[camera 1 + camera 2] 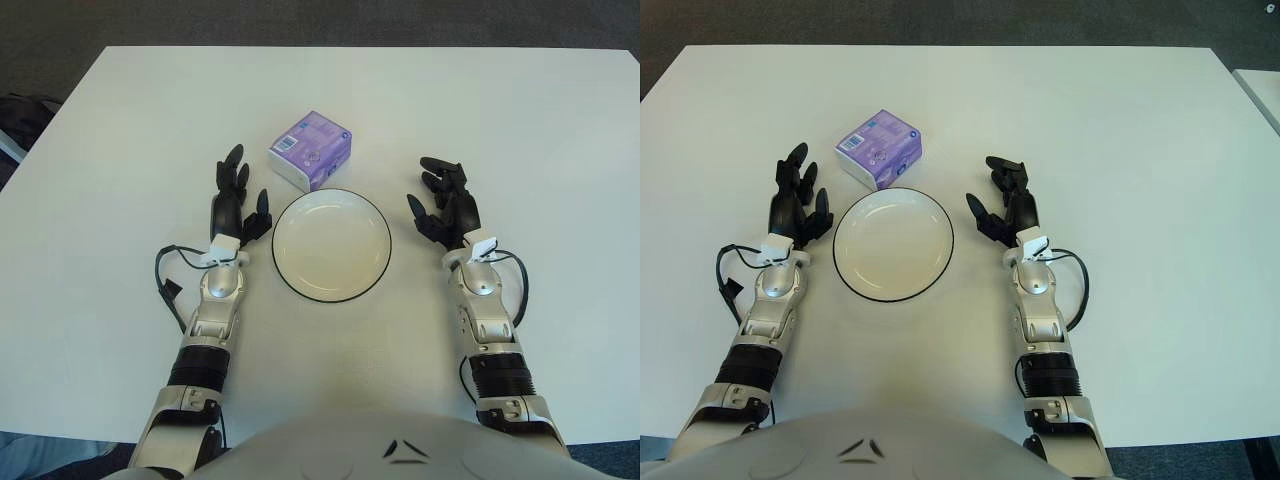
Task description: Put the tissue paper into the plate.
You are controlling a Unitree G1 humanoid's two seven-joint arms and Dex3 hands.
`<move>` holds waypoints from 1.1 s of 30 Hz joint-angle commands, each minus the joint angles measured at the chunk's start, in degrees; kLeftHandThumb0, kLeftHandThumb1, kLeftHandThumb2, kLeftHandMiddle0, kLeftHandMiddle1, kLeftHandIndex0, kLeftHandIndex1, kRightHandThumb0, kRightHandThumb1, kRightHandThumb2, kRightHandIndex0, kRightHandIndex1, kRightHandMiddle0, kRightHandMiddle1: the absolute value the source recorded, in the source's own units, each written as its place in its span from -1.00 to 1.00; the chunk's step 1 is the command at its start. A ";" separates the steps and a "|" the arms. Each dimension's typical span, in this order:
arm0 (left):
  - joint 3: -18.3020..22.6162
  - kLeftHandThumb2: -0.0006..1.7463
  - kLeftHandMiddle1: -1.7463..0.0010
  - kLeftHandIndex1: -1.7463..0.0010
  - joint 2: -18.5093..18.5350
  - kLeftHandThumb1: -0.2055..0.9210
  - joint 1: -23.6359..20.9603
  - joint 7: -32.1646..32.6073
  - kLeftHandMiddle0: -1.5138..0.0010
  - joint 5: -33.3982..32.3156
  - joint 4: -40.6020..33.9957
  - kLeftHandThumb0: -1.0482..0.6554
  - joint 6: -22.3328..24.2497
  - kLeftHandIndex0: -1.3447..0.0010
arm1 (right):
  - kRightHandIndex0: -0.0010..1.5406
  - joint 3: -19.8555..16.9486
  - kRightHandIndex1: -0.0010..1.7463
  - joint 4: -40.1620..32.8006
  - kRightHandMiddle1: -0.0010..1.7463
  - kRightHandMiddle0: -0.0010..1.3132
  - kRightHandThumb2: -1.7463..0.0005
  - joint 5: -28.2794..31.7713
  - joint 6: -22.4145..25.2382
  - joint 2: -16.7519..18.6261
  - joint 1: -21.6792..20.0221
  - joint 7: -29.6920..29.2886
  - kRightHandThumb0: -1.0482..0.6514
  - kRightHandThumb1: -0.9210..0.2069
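The left hand (236,205), black on a silver forearm, shows over the white counter (520,110) with its fingers spread loosely and pointing away from the robot, holding nothing. Just to its right sits the round white ceramic plate with a thin black rim (331,245), with nothing in it; a narrow strip of counter shows between the nearest finger and the rim. Ahead of this hand and to its right lies the small purple plastic-wrapped pack of tissue paper (311,149), on the counter at the plate's far edge, so close that I cannot tell whether the two touch.

The right hand (446,205) shows on the plate's other side, near the rim but apart from it, its fingers loosely curled and open, gripping nothing. The tissue pack is ahead of it and well to its left, beyond the plate.
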 commanded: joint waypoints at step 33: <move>-1.25 -0.19 1.00 0.36 -1.51 1.00 9.72 -0.35 0.57 1.37 7.70 -0.52 2.19 1.00 | -0.37 0.45 -0.37 3.92 0.09 -0.99 0.53 0.02 4.26 0.59 4.20 -0.07 -0.43 -0.84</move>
